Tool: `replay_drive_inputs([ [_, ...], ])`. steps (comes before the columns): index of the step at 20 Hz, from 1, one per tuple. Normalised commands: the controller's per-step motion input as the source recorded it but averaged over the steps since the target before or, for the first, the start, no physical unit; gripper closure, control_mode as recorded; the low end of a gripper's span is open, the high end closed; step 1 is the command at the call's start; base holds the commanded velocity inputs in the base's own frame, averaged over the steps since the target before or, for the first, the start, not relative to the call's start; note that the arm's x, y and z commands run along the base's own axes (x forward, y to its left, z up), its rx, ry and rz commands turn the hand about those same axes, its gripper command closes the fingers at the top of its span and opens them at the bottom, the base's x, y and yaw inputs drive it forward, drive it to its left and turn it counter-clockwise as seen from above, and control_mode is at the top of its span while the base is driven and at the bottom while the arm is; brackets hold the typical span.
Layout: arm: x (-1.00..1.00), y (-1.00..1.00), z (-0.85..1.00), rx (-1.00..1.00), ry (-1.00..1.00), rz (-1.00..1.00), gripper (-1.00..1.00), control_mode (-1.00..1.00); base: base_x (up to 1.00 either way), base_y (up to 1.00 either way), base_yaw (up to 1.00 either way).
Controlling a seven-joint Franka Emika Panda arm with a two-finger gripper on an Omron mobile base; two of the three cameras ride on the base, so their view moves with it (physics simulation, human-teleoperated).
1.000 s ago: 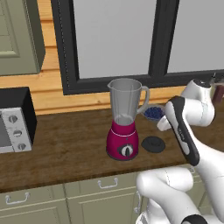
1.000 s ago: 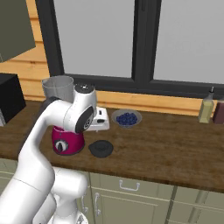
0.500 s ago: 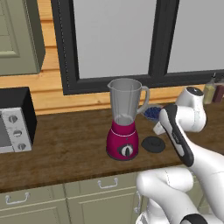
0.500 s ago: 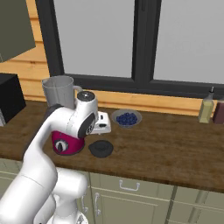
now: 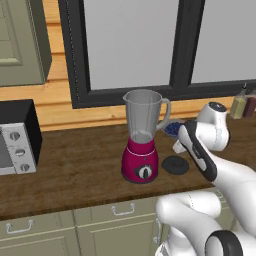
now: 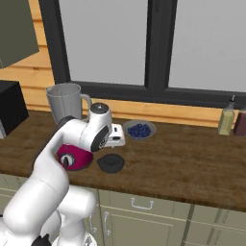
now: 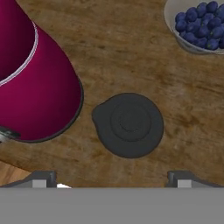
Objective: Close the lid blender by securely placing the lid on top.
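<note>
Fingers: two small dark finger tips (image 7: 43, 178), set wide apart with nothing between them, the gripper (image 7: 112, 181) poised over the lid.
Lid: one small flat round black disc (image 7: 128, 124) with a raised centre of faint rings and a small spout-like nub on one side; it lies flat on the brown wooden counter (image 7: 131, 52), between the finger tips in the hand view and just beside the blender's base.
Blender: one, with a rounded magenta base (image 5: 141, 161), a black dial and a tall translucent grey jar (image 5: 143, 116) with side handle; its top is open.
Bowl: one pale bowl of blue berries (image 7: 199, 24), near the lid, cut off by the hand view's edge.
Bottles: two (image 6: 226, 120) at the counter's far end, one partly cropped.
Microwave: one grey one with knobs (image 5: 18, 145), cut off at the left.
Hidden: in the right base view the white arm (image 6: 72, 144) covers the upper part of the blender base.
</note>
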Motion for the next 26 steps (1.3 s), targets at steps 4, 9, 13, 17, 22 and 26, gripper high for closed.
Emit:
replay_drive_inputs([
  [4,0.14,-0.01,-0.23,0.00,0.00,0.00,-1.00,-1.00,0.00,0.00,0.00],
  [9,0.11,-0.01,-0.24,0.00,0.00,0.00,-1.00,-1.00,0.00,0.00,0.00],
  [13,0.17,0.00,-0.21,0.00,0.00,0.00,-1.00,-1.00,0.00,0.00,0.00],
  [17,0.18,0.00,-0.20,0.00,0.00,0.00,-1.00,-1.00,0.00,0.00,0.00],
  [22,0.06,0.00,-0.12,-0.02,0.00,0.00,-1.00,-1.00,0.00,0.00,0.00],
  [26,0.10,-0.01,-0.19,-0.02,0.02,0.00,-1.00,-1.00,0.00,0.00,0.00],
])
